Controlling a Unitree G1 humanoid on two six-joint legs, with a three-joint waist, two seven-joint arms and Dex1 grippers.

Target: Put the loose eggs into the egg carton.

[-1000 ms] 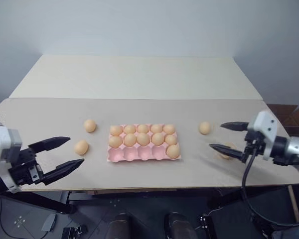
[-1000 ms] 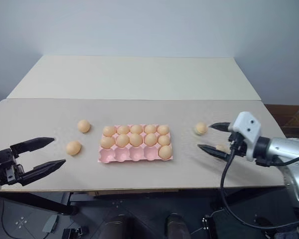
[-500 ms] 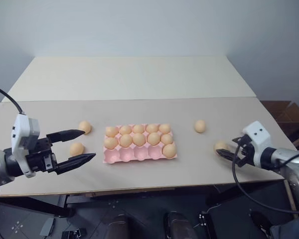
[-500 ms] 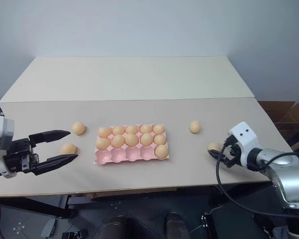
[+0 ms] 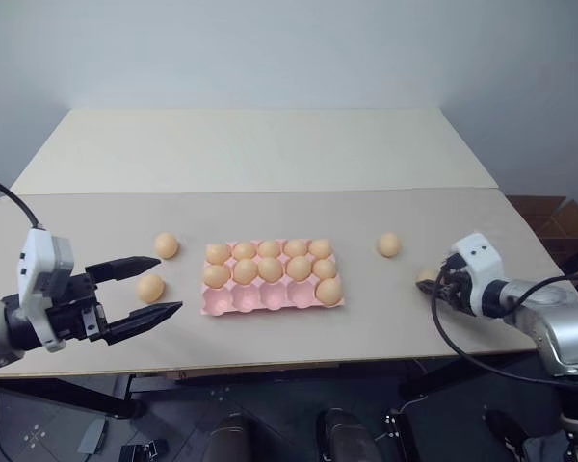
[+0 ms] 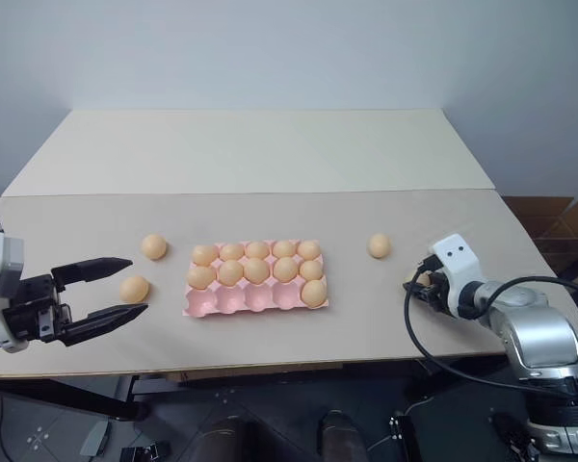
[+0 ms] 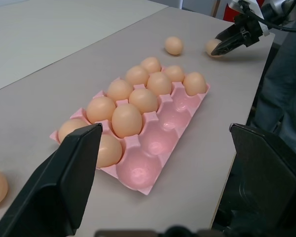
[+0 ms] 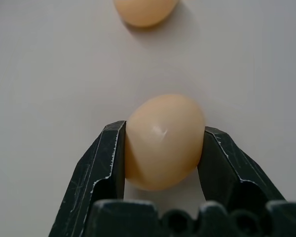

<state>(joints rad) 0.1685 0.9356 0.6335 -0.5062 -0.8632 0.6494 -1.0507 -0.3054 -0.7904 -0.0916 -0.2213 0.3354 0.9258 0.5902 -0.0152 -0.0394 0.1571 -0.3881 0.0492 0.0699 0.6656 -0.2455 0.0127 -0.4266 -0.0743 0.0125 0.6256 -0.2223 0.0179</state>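
The pink egg carton (image 5: 243, 302) lies mid-table, its two back rows full of tan eggs, with one more egg in the front row's right end cup. My right gripper (image 5: 432, 285) rests low on the table to the carton's right, shut on a loose egg (image 8: 165, 140) that sits on the surface. Another loose egg (image 5: 389, 244) lies just beyond it. Two loose eggs (image 5: 167, 245) (image 5: 150, 287) lie left of the carton. My left gripper (image 5: 170, 284) hovers open and empty near the front left, pointing toward the carton (image 7: 138, 173).
The table (image 5: 270, 154) has a lighter back half and a seam across its middle. Its front edge runs close below both grippers. A cardboard box (image 5: 549, 217) stands on the floor past the right end.
My right gripper has come down around the loose egg at the right and shut on it. The left gripper stays open in much the same place.
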